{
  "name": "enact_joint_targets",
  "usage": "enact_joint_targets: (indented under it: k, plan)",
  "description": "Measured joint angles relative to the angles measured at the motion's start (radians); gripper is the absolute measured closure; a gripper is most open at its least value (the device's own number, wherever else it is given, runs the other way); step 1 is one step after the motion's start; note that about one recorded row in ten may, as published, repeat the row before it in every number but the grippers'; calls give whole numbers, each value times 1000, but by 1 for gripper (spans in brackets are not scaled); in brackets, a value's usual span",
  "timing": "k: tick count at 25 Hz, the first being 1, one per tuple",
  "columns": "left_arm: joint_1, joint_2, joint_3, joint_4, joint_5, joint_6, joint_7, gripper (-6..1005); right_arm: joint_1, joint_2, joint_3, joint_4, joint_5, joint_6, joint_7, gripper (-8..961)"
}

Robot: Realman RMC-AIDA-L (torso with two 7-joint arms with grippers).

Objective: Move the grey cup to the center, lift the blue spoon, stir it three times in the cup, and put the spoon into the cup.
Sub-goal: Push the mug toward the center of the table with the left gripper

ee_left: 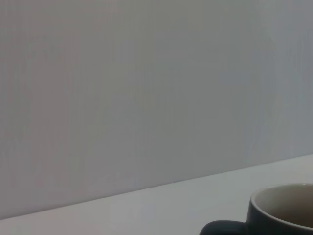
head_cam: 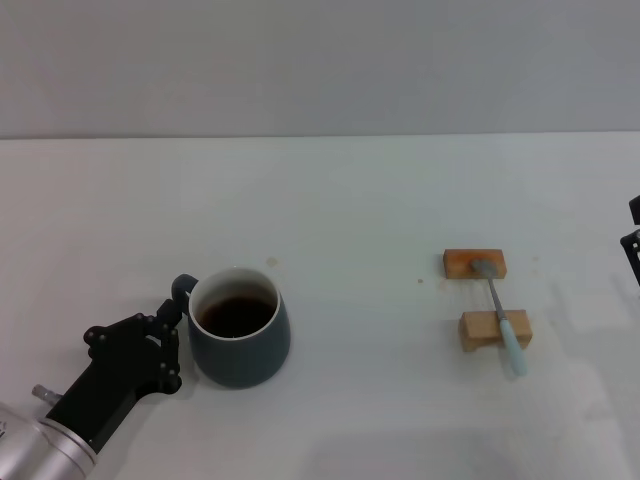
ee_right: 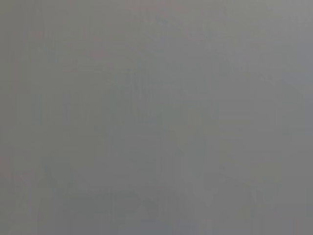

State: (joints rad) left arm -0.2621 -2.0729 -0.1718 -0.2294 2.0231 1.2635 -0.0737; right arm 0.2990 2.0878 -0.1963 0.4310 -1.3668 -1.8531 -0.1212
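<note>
The grey cup stands left of the table's middle, dark liquid inside, its loop handle pointing to the back left. My left gripper is right beside the cup's left side, fingers closed on the handle. The left wrist view shows the cup's rim and handle close by. The blue spoon lies across two wooden blocks on the right, metal bowl on the far block, pale blue handle over the near one. My right gripper barely shows at the right edge, well away from the spoon.
Two small wooden blocks, the far one and the near one, hold the spoon off the white table. A grey wall runs behind the table's far edge. The right wrist view shows only plain grey.
</note>
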Motion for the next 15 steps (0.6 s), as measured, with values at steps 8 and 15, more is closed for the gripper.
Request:
enact_joint_targets:
  k: [8,15]
  plan:
    - [-16,-1,11,-41,5,-19,0,929,-4,0,2,0,-13,0,0,163]
    - [-22,-4,23,-65,6,-33,0,922,-5,0,1,0,-15,-1,0,163]
